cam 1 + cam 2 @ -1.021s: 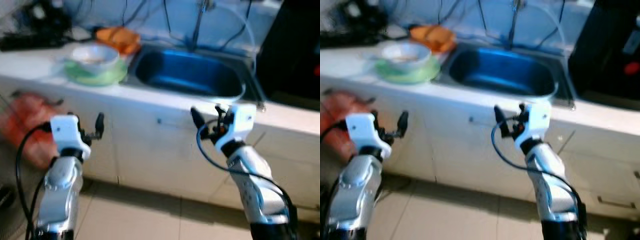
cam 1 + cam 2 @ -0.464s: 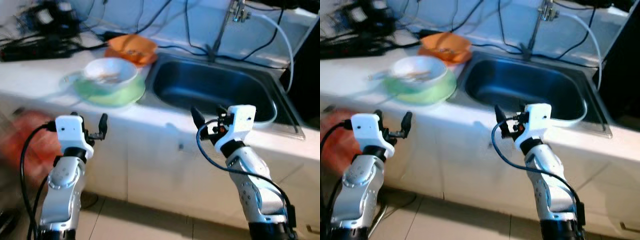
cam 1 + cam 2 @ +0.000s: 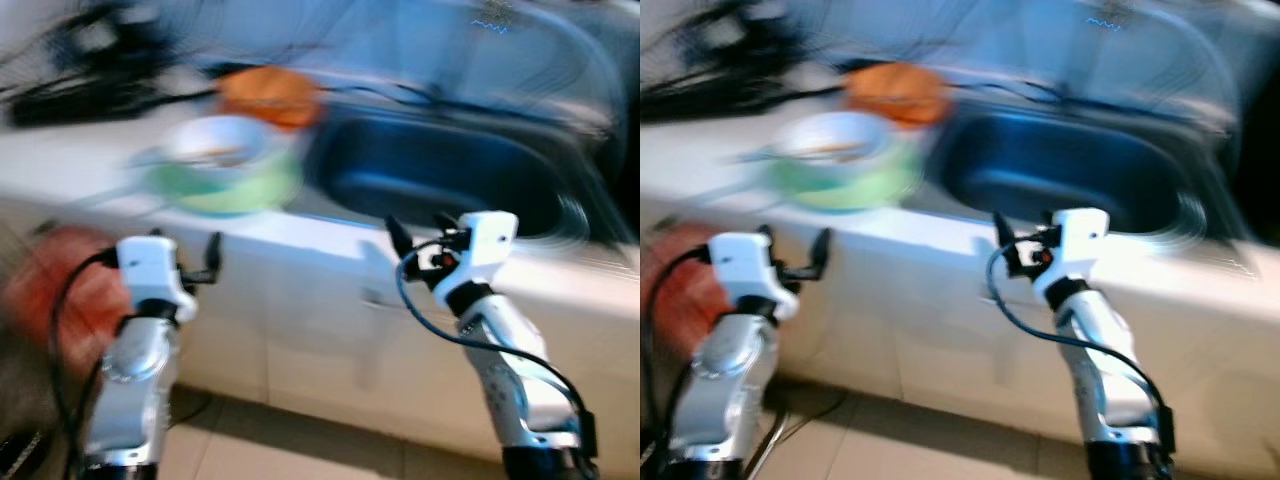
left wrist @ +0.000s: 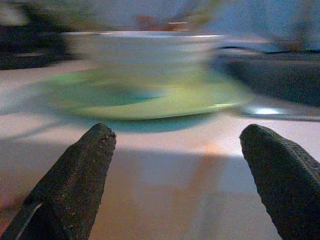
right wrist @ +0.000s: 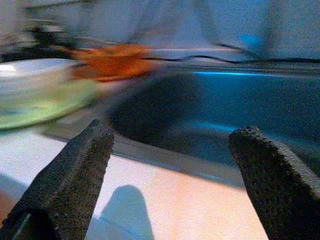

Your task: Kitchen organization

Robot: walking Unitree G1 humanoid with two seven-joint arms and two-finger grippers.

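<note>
Surface (image 3: pixel 90 165): white, running across the head views, blurred by motion; dishes sit at about 11 o'clock of the scene.
Sink (image 3: pixel 450 180): dark basin set in the surface at 1 o'clock, just beside the dishes.
Green plate (image 3: pixel 235 190): on the surface left of the sink, carrying the white bowl.
White bowl (image 3: pixel 212 150): resting on the green plate, with something orange-brown inside.
Orange dish (image 3: pixel 268 92): behind the bowl at 12 o'clock, near the sink's far corner.
Left end effector (image 4: pixel 180 185): fingers spread wide, holding nothing, level with the surface edge and facing the plate.
Right end effector (image 5: pixel 170 185): fingers spread wide, empty, facing the sink rim.
Risk: with the views this blurred, a reach now could misjudge the plate's rim, knock the bowl off it, or clip the surface edge.
</note>
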